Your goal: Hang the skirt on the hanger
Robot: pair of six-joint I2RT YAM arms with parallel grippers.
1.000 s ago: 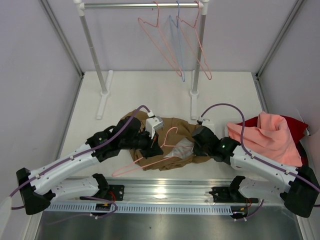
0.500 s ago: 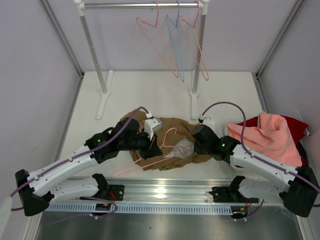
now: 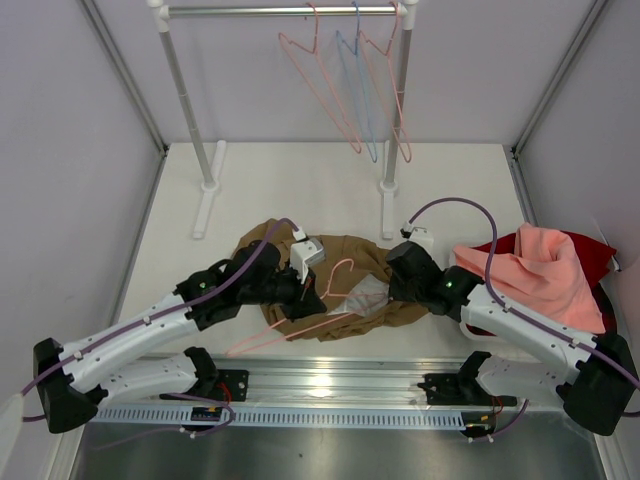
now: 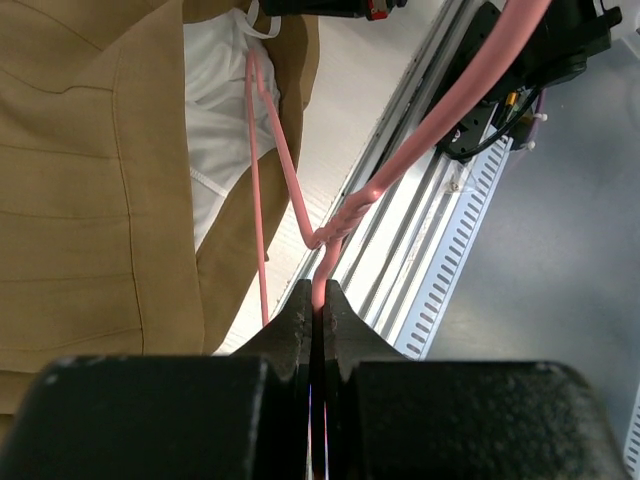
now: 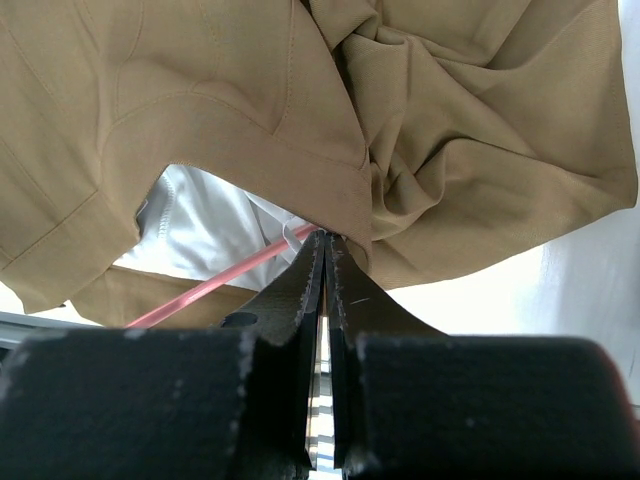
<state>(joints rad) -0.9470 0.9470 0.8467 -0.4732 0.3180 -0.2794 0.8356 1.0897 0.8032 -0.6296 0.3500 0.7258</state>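
Table (image 3: 300, 180): one skirt (image 3: 360, 255) (one hanger (image 4: 447, 100))

Robot lab cell: plain white walls (image 3: 60, 150); aluminium mounting rail (image 3: 330, 385); small garment rack (image 3: 186, 100).

- The skirt (image 3: 365, 252) is tan woven cloth, matt, with stitched seams and soft creases.
- Its lining (image 5: 200, 225) is a thinner, pale cloth with a faint sheen.
- The hanger (image 4: 440, 120) is smooth pink-coated wire, slightly glossy.
- The left gripper (image 4: 318, 305) and right gripper (image 5: 323, 240) are matt black plastic.
- The table (image 3: 300, 190) is white, smooth and matt.
- The rail (image 3: 330, 382) along the table's near edge is bright, ribbed, reflective metal.
- The rack bar (image 3: 250, 11) is shiny metal.
- The pink cloth (image 3: 540, 270) and the dark red cloth (image 3: 592, 250) look soft and matt.
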